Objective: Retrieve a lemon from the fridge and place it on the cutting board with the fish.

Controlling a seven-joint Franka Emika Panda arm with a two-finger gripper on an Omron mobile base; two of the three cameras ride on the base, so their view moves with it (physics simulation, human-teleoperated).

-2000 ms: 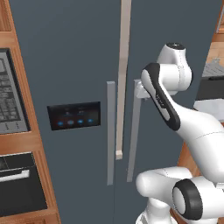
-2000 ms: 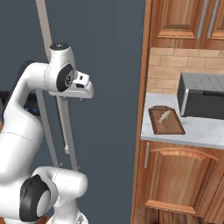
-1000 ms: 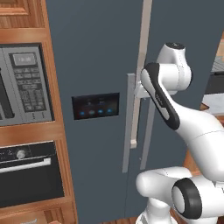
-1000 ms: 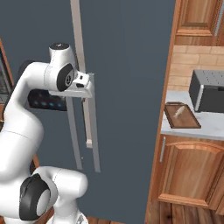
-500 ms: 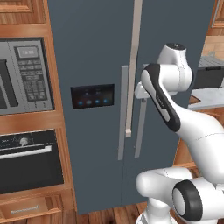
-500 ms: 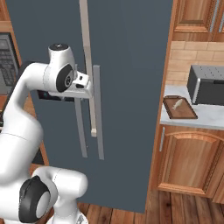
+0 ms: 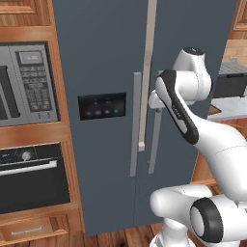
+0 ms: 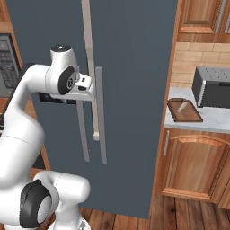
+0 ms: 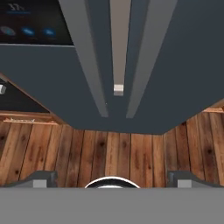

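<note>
Fridge [image 7: 111,62] doors shut, a white arm stands folded in front of the tall blue-grey appliance, its gripper [image 9: 111,179] held off the doors and looking down along them to the wooden floor [image 9: 109,153]. In the hand view the two finger tips [image 9: 41,179] rise far apart at the bottom corners, so the jaws stand wide open with nothing between them. Two grey vertical handles [image 7: 135,123] run side by side down the centre seam, with a black panel [image 7: 102,106] and its blue lights on the left door. The lemon sits somewhere behind those doors and cannot be seen. To the right, on a pale counter [image 8: 197,123], the reddish-brown cutting board [image 8: 184,111] carries the pale fish [image 8: 182,107], just beside a dark toaster oven [image 8: 211,86]. A wall oven [image 7: 29,173] and microwave [image 7: 26,84] fill the wooden cabinetry on the left.

The step in hand, by this reading, is opening a door. It calls for picking one handle, squaring the open fingers across its bar so they straddle it, closing firmly, and pulling along the door's swing, not straight back. The two bars sit close together, so clipping the neighbouring one is the risk.
</note>
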